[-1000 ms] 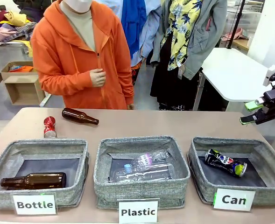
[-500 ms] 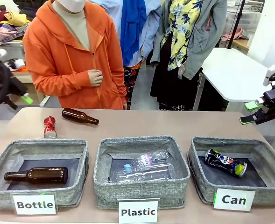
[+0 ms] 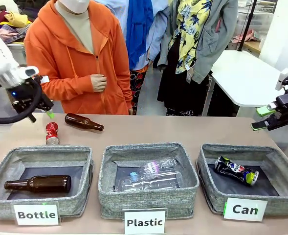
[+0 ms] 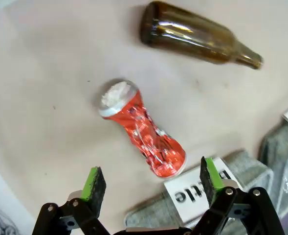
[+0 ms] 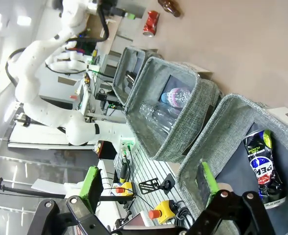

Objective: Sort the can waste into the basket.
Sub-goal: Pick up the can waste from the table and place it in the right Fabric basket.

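Observation:
A crushed red can (image 3: 52, 133) lies on the table at the far left, beside the grey bins. My left gripper (image 3: 46, 112) hangs open just above and behind it. In the left wrist view the red can (image 4: 141, 129) lies ahead of the open left gripper (image 4: 151, 178), untouched. A black crushed can (image 3: 235, 171) rests inside the basket (image 3: 215, 195) labelled "Can" at the right. My right gripper (image 3: 262, 118) is open and empty at the right edge, above the table. Its wrist view looks past the open right gripper (image 5: 148, 180) at the black can (image 5: 263, 164) in the basket (image 5: 246, 110).
A brown bottle (image 3: 83, 122) lies on the table behind the red can. The "Bottle" bin (image 3: 2, 205) holds another brown bottle; the "Plastic" bin (image 3: 109, 198) holds clear bottles. A person in an orange hoodie (image 3: 80, 58) stands at the far side.
My left arm has come in from the left and moved right toward the red can. The brown bottle in the "Bottle" bin shifted slightly. The right arm has not moved.

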Motion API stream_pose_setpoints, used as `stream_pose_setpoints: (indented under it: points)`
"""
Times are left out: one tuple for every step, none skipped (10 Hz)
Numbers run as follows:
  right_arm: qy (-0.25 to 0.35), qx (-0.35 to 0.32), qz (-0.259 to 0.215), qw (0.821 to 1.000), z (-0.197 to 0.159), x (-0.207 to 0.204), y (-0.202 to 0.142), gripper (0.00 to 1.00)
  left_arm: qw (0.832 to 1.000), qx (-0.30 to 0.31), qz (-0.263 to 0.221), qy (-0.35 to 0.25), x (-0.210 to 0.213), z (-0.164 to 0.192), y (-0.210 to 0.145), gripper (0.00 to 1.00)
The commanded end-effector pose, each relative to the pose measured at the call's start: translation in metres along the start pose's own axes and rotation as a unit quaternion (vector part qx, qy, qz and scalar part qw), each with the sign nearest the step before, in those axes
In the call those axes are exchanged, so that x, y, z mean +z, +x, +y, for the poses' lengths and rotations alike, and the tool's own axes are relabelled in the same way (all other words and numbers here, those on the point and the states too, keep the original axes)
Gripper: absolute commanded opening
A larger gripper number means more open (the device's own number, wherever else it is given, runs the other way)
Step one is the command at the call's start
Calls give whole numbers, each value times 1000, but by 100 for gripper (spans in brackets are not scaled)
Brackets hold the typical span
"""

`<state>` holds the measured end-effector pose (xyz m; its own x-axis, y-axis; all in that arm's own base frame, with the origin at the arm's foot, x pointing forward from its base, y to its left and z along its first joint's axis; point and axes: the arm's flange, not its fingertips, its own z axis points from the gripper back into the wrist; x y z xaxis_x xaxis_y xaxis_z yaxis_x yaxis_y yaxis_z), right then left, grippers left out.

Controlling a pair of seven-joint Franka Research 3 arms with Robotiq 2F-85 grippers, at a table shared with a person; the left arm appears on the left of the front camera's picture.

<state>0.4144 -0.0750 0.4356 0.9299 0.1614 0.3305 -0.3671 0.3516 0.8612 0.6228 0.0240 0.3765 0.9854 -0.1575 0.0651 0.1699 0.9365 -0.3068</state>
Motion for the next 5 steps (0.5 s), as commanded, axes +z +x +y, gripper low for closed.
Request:
stream_pose_setpoints:
  points:
    - [-1,9,0,1000,1,1,-1,100,997,58,19,56,-21,-6,1,100]
    - [-1,9,0,1000,1,1,-1,100,996,65,25,61,-33,-8,4,100]
    - [-1,9,0,1000,1,1,-1,100,995,78,31,62,-44,-8,10,100]
    - [-1,9,0,1000,1,1,-1,100,994,77,56,52,-54,-7,13,100]
    - [-1,9,0,1000,1,1,-1,100,992,88,64,71,-57,-3,11,100]
